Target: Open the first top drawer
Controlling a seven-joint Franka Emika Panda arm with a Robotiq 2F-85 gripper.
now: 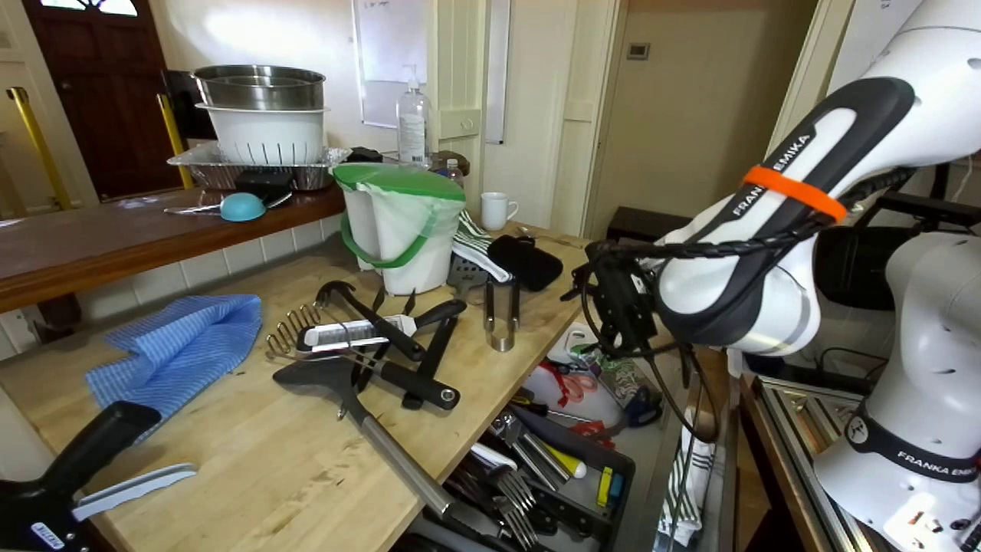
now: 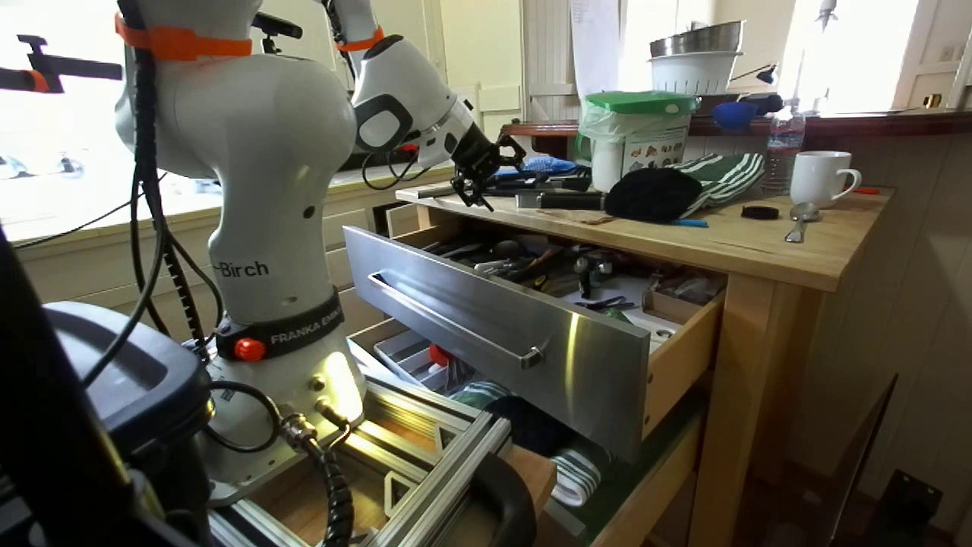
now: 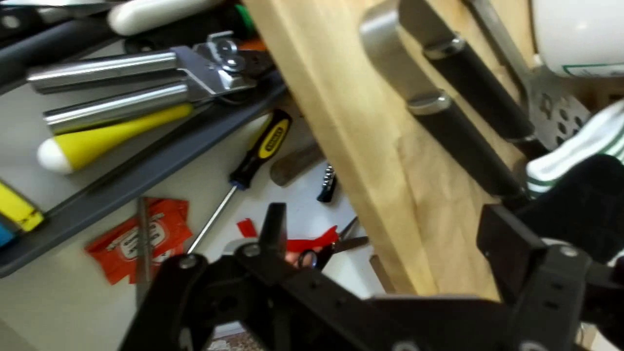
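Observation:
The top drawer (image 2: 493, 304) has a steel front and a long bar handle (image 2: 456, 327). It stands pulled out from under the wooden worktop, with a jumble of utensils inside. Its inside (image 1: 642, 448) also shows in an exterior view, with a dark utensil tray. My gripper (image 2: 503, 180) is open and empty, above the worktop's front edge and the far end of the drawer, apart from the handle. In the wrist view my gripper (image 3: 385, 217) has its fingers wide apart over the worktop edge, with the open drawer (image 3: 53, 302) below. The handle is hidden in the wrist view.
A lower drawer (image 2: 659, 490) with green lining and striped cloths is also open underneath. The worktop (image 1: 253, 452) holds several utensils, a green-lidded bucket (image 1: 406, 268), a white mug (image 1: 494, 213) and a blue cloth (image 1: 184, 345). The robot's metal base frame (image 2: 456, 456) stands close to the drawer front.

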